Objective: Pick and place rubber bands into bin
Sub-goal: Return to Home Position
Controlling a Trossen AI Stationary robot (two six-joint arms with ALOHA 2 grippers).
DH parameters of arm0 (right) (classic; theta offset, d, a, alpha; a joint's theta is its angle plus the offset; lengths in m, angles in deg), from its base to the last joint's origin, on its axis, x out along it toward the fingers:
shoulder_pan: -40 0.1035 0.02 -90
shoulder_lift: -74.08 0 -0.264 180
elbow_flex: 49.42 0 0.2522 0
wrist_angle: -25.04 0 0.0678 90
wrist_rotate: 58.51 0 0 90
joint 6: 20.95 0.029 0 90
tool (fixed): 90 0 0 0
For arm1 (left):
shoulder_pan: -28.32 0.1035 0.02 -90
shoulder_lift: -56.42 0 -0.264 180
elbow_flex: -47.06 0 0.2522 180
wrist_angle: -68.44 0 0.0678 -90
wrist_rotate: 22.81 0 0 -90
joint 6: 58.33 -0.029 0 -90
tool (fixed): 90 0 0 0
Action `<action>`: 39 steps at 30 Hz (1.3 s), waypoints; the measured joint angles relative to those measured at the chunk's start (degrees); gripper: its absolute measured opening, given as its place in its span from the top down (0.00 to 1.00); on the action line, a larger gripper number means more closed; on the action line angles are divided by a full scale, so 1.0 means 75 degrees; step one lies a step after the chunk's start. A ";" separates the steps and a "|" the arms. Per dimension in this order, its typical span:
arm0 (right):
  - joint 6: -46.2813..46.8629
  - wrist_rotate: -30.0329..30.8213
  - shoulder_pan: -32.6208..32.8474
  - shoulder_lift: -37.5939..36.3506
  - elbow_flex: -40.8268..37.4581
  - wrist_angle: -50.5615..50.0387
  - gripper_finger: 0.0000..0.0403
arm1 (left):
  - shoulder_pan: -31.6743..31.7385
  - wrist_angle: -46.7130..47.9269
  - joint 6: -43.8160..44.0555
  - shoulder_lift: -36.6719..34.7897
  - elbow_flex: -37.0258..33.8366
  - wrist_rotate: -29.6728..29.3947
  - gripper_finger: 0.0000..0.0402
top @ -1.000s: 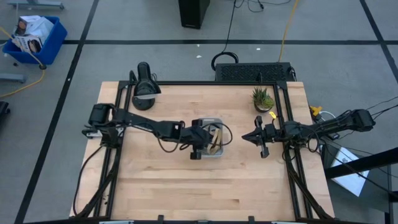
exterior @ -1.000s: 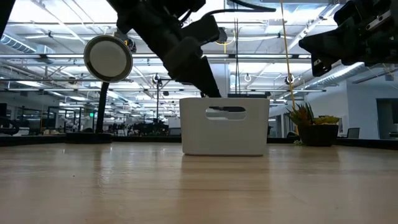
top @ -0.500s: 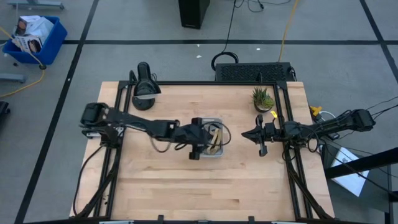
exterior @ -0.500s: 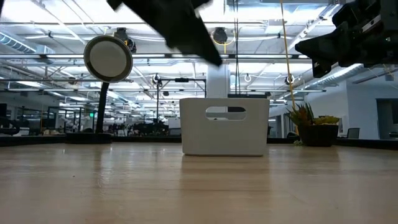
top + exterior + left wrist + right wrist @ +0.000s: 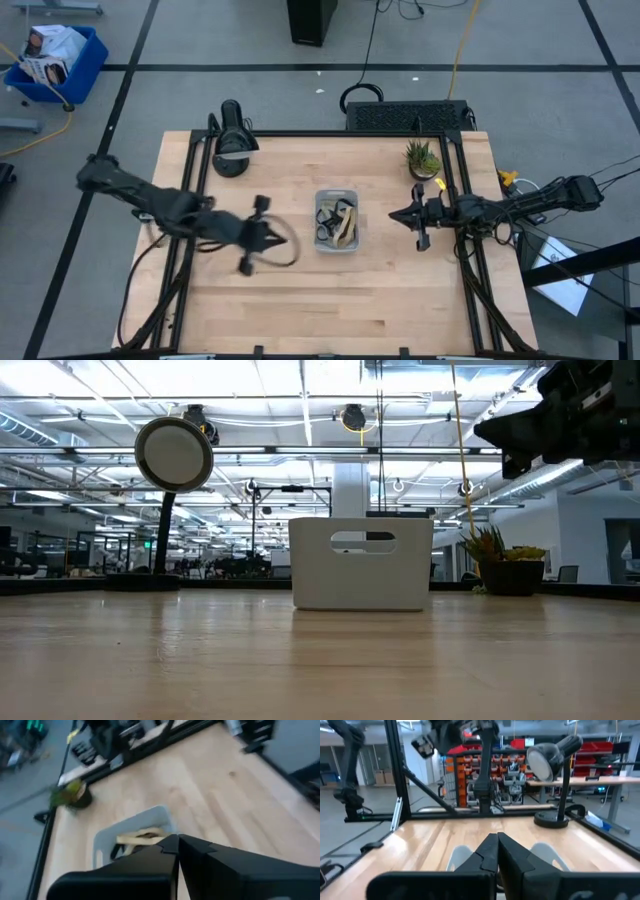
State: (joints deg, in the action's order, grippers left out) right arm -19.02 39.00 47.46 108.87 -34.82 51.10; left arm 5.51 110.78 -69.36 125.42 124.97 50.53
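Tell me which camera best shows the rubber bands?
High view: it looks straight down on the rubber bands in the bin. Left wrist glimpses tan ones; low and right wrist show only bin walls.

Noted left gripper [image 5: 268, 238] pinched together at the end of a long slanted arm, right gripper [image 5: 393, 215] likewise pinched, arm outstretched, pointing toward the left one.

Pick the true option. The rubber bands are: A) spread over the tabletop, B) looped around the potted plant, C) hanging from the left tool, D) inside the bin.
D: in the high view the dark and tan rubber bands lie together inside the bin.
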 joint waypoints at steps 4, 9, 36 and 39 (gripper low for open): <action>-0.0108 -0.0006 0.0003 0.0000 0.0000 0.0288 1.00 | -0.0730 -0.0704 -0.0201 -0.1204 -0.1052 -0.0560 0.99; -0.0493 0.0009 0.0000 -0.0012 0.0003 0.0323 1.00 | -0.0754 -0.2228 0.0180 -0.2588 -0.2898 -0.0796 0.99; -0.1153 0.0017 0.0000 -0.0012 0.0003 0.0859 1.00 | -0.0052 -0.5988 -0.0050 -0.5814 -0.7856 -0.0791 1.00; -0.1153 0.0022 -0.0003 -0.0012 0.0003 0.0856 1.00 | 0.0266 -0.6357 -0.0136 -0.5811 -0.8046 -0.0783 1.00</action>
State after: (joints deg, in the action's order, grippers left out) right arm -27.67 39.16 47.44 108.78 -34.80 57.52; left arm 7.51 63.11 -70.38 81.83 64.62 44.66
